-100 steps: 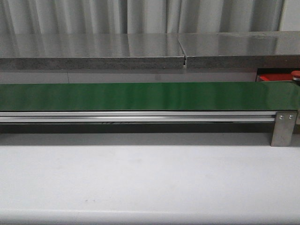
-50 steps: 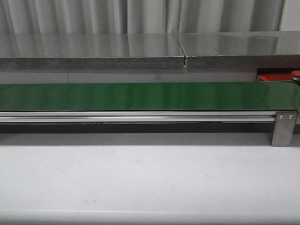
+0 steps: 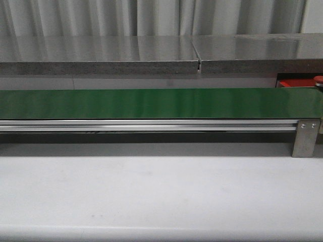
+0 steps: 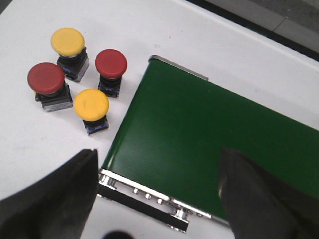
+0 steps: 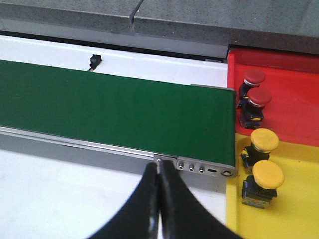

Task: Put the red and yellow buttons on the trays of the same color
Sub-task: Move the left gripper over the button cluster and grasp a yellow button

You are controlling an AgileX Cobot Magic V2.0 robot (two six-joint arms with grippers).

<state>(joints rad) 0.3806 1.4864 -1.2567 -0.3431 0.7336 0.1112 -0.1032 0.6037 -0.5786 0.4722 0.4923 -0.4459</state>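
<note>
Conveyor belt, long and green, runs across the front view above the white table, with a grey stone-like ledge behind it; no arm shows in that view. At the belt's right end, the right wrist view shows a red tray and, touching its near edge, a yellow tray. Two red buttons stand in the red tray close to the belt's end, one just beside the other, and two yellow buttons stand in the yellow tray, likewise near the belt. At the belt's other end, the left wrist view shows four more buttons on the white table just off the belt's corner: two red ones and two yellow ones, clustered near each other but apart. Left gripper hovers over that end of the belt with its black fingers spread wide and nothing between them. Right gripper hangs over the belt's near rail with its fingers pressed together, holding nothing.
</note>
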